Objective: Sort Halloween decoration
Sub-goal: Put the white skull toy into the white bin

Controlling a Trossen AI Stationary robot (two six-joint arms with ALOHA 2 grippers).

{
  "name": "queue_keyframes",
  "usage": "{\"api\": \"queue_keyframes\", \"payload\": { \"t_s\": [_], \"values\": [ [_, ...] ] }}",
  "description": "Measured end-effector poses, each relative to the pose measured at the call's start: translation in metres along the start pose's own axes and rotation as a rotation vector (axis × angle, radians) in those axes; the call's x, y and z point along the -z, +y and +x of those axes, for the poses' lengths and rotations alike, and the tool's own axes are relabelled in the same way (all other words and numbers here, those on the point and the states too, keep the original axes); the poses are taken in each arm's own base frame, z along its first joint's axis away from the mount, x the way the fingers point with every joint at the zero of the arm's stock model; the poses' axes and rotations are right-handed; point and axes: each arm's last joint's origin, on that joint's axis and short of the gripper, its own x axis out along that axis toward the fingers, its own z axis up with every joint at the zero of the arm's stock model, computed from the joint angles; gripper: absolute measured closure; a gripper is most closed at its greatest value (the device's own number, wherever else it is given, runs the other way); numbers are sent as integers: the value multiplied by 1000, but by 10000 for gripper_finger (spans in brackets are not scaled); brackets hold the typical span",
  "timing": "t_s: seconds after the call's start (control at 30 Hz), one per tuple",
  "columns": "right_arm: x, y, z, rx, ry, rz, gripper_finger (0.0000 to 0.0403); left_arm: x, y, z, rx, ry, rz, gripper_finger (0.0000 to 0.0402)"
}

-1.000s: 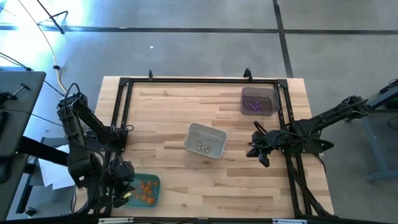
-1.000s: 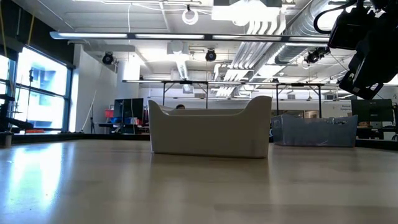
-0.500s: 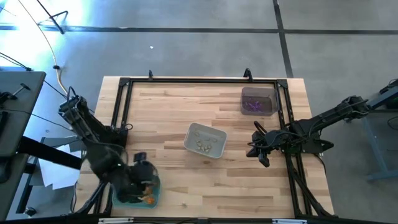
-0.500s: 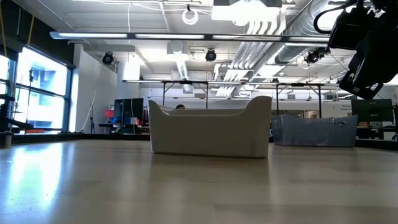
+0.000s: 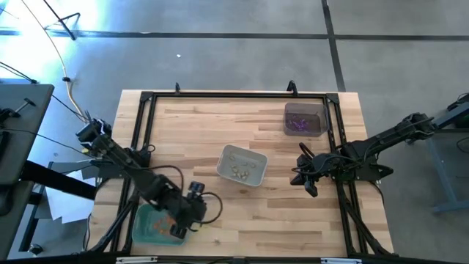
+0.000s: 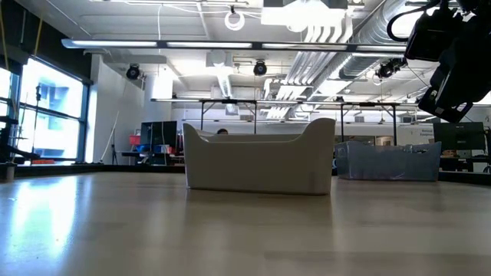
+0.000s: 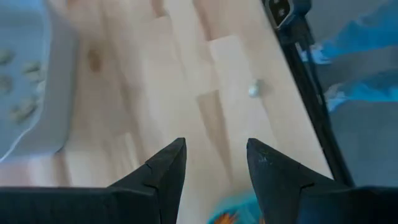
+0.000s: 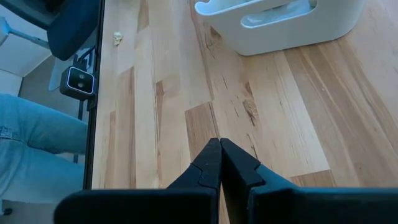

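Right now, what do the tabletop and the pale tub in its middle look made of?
The light plank tabletop looks like wood: grain and board seams show, with a low sheen. The pale rounded tub looks like moulded plastic, smooth and matte; I can't be sure.

Hidden, cropped and too small to tell

The left gripper (image 5: 196, 207) covers part of the green tray (image 5: 146, 224) — its orange trinkets (image 7: 225, 218) run off the edge between the fingertips; a small pale thing (image 7: 254, 90) ahead of them is blurred, unidentifiable.
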Motion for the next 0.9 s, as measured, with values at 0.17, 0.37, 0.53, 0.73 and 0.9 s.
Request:
{"api": "queue_keyframes", "payload": {
  "t_s": [0.17,0.37,0.53,0.73,0.9],
  "values": [
    [0,0,0,0,0,0,402,-8,7,23,88,22,35,243],
    [0,0,0,0,0,0,402,-12,0,71,150,47,96,243],
    [0,0,0,-1,0,0,402,-10,-15,121,216,44,39,243],
    [0,0,0,0,0,0,402,-7,-25,148,227,27,-119,243],
    [0,0,0,0,0,0,402,-6,-29,162,233,17,-197,243]
  ]
}}
